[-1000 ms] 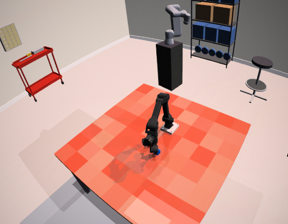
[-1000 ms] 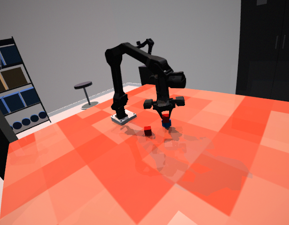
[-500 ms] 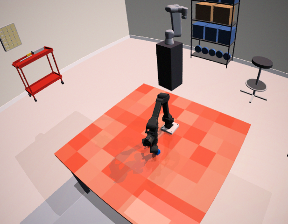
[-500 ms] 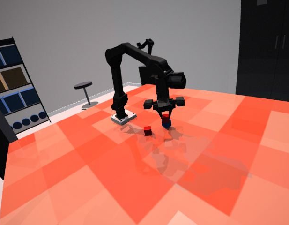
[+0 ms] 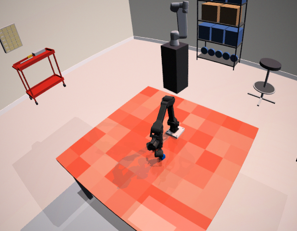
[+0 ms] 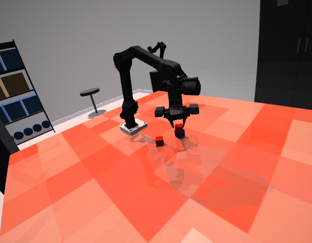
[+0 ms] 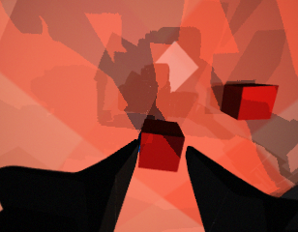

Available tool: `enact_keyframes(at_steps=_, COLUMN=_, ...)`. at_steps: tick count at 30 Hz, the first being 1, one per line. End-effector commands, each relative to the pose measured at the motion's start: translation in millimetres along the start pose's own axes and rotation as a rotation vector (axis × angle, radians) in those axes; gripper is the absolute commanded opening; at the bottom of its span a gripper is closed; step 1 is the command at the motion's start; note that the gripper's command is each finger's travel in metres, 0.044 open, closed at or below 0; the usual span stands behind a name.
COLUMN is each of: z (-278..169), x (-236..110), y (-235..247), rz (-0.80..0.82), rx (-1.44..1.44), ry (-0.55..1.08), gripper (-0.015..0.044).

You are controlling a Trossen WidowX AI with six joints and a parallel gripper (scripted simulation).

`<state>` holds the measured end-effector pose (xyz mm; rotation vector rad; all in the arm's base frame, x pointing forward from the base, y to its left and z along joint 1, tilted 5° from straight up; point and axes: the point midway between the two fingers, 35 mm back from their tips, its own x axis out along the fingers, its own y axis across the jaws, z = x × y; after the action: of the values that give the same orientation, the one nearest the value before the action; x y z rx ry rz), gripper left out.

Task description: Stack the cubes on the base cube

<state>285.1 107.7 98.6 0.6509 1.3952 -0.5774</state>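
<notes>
A red cube sits on top of the blue base cube, looking about level; its exact corner placement is hard to tell. My gripper points down around this red cube, its fingers parted a little wider than the cube. A gap shows beside the right finger in the wrist view; the left finger is very close to the cube. The other red cube lies on the table, to the left of the base in the exterior view. Both red cubes are hidden in the top view.
The arm's white base plate stands on the patterned table, behind the cubes. A red cart, a shelf, a stool and another arm on a black pedestal stand off the table.
</notes>
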Motion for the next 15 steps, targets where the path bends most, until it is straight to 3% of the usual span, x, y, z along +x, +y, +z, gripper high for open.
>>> enact_keyframes(at_steps=1, z=0.8, x=-8.1, y=2.1, rz=0.012, rx=0.000, ry=-0.005, gripper=0.0205)
enact_keyframes(at_steps=15, z=0.7, x=-26.6, y=1.9, rz=0.012, rx=0.000, ry=-0.005, gripper=0.0205)
